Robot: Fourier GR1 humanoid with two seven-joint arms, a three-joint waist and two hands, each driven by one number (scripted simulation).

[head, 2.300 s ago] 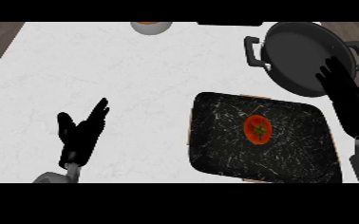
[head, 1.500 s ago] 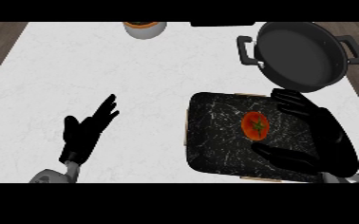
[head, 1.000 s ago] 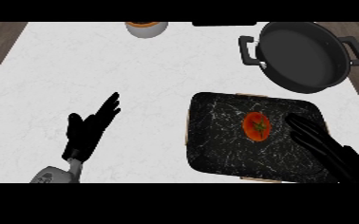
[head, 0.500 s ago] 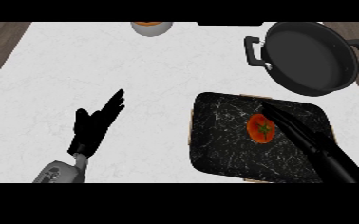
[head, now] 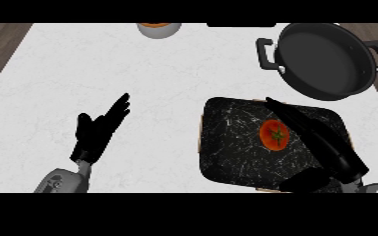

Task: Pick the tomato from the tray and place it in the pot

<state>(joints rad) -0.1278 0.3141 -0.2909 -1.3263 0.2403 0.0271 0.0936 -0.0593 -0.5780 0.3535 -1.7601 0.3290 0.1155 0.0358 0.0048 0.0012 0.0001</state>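
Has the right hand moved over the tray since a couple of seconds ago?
Yes. The right hand was up by the pot; it has come down over the tray, fingers straight, just right of the tomato.

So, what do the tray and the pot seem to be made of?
The tray looks like polished black stone, perhaps marble: thin white veins run over its dark face. The pot looks like dark metal with a matt finish, plain grey-black inside, with a black handle; a coating cannot be ruled out.

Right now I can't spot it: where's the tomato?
In the head view, the tomato sits on the dark tray at lower right, beside the right hand.
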